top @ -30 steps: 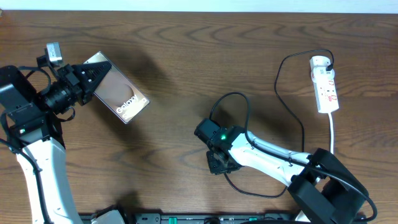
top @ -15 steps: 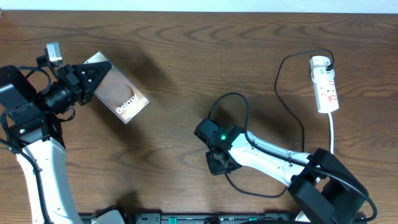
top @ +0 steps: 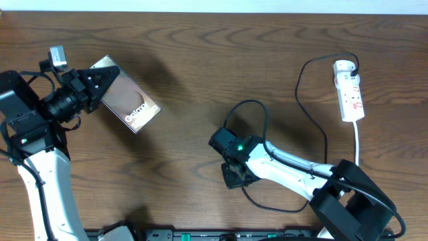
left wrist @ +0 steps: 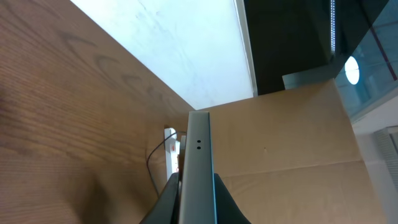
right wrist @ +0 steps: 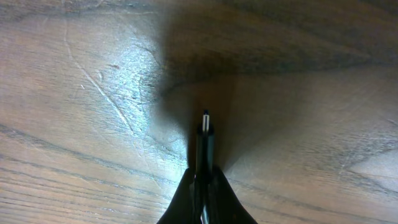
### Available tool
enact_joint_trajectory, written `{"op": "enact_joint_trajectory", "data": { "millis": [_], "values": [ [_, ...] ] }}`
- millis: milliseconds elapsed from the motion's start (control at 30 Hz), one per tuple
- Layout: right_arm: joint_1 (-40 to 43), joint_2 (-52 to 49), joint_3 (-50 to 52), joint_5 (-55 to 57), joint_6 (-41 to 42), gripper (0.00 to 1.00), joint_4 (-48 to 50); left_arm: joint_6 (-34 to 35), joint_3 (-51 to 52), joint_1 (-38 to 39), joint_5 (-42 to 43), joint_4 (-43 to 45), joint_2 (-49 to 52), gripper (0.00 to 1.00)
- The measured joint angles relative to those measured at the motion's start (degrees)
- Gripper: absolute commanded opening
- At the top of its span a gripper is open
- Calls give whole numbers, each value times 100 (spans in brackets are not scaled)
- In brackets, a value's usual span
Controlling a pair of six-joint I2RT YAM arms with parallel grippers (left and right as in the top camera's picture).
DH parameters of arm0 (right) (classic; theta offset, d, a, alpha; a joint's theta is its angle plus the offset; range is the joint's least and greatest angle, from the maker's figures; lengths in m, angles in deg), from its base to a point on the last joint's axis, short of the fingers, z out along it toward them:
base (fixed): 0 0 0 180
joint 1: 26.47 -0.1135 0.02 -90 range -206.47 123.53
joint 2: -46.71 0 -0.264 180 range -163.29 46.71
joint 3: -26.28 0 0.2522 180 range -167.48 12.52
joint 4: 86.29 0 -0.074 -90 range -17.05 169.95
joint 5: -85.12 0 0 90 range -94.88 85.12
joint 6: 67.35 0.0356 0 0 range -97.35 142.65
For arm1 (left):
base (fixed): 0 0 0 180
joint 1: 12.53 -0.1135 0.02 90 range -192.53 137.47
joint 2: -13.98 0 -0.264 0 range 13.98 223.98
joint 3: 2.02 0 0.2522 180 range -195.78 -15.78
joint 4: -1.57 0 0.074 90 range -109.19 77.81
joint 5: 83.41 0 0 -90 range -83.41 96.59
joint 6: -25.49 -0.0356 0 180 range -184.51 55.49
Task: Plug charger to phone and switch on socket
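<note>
Right wrist view shows the right claw (right wrist: 204, 180) pinched shut on the charger (right wrist: 205, 140), its tip just over the counter (right wrist: 74, 93). Farther left, the left claw (top: 99, 86) grips the phone (top: 130, 104) by one end. The socket (top: 350, 90) lies far right.

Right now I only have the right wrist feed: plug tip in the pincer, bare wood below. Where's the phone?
Observer: Far left of the table. The left pincer is shut on one end of the phone.
Operator: Which end is free?
Observer: The end with the Galaxy lettering. It points toward the table's middle, well apart from the right pincer.
Operator: Other end of the charger?
Observer: The charger cable loops off to the socket at the far right and ends at a black plug on its far end.
</note>
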Motion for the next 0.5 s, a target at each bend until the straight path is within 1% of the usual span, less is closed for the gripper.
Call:
{"op": "enact_joint_trajectory", "data": {
  "millis": [167, 267, 367, 500],
  "values": [
    [22, 0, -4, -2, -37, 1, -103, 0, 0, 0, 0, 0, 0, 7],
    [181, -17, -160, -26, -278, 1, -330, 0, 0, 0, -2, 2, 0, 8],
    [442, -52, -592, -26, -595, 1, -645, 0, 0, 0, 2, 0, 0, 7],
    [870, -76, -1561, -96, -1080, 1, -1257, -17, 0, 0, 0, 0, 0, 7]
  ]
}}
